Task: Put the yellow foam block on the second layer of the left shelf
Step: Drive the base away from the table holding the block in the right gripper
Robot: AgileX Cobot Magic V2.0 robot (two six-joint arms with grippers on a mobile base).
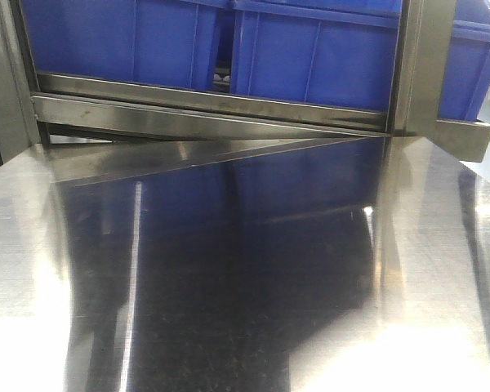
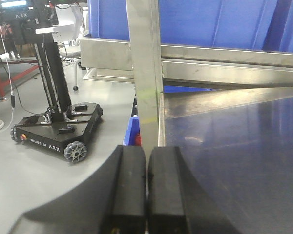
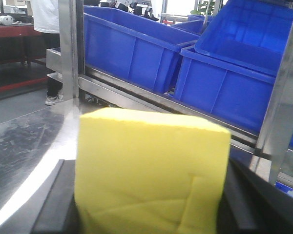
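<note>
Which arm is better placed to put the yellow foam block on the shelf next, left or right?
Right. The right gripper holds the yellow foam block, facing the blue bins; the left gripper is shut and empty beside the shelf post.

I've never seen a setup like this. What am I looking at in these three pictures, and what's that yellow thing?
This is a two-armed robot with three cameras. One camera faces forward over a shiny steel table toward blue bins on a shelf; nothing lies on the table in that view. Another camera sits on the left wrist: the black left claw is shut and empty, near the table's edge. The third sits on the right wrist: the right claw grips the yellow foam block, which fills most of that picture.
</note>
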